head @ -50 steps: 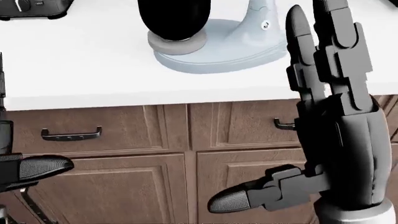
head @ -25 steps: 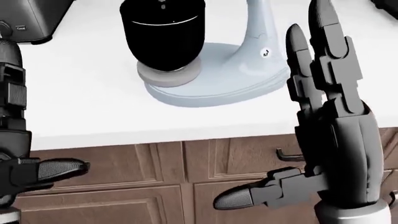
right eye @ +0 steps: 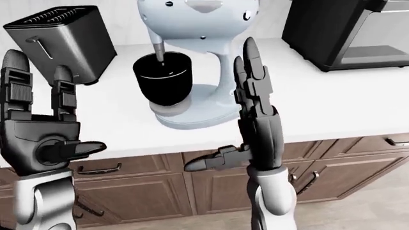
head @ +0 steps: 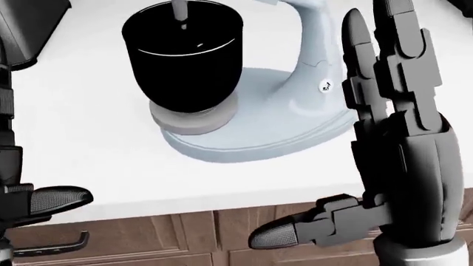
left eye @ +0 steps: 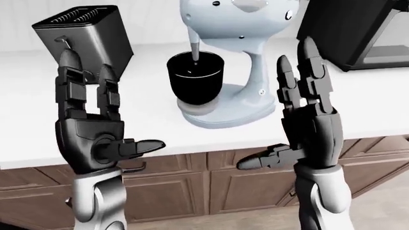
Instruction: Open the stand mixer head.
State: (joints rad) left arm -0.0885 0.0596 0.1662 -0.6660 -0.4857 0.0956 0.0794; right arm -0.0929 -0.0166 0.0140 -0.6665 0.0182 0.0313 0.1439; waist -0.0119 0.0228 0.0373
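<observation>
A pale blue stand mixer stands on the white counter (left eye: 153,132). Its head (left eye: 236,14) is down over a black bowl (left eye: 195,79), and the beater shaft (left eye: 193,50) reaches into the bowl. The head view shows the bowl (head: 183,61) and the mixer base (head: 259,136) close up. My left hand (left eye: 105,103) is open with its fingers pointing up, to the left of the mixer and short of it. My right hand (left eye: 281,108) is open with its fingers up, just right of the mixer's neck. It holds nothing. I cannot tell if it touches the mixer.
A dark toaster (left eye: 86,31) stands on the counter left of the mixer. A black oven-like appliance (left eye: 358,28) stands at the right. Below the counter edge are brown wooden drawers and cabinet doors (left eye: 192,187) with dark handles (right eye: 96,168).
The whole head view has shifted: the mixer and bowl now sit lower and larger, and the cabinets have dropped almost out of view, so the camera moved. Both hands stay open.
</observation>
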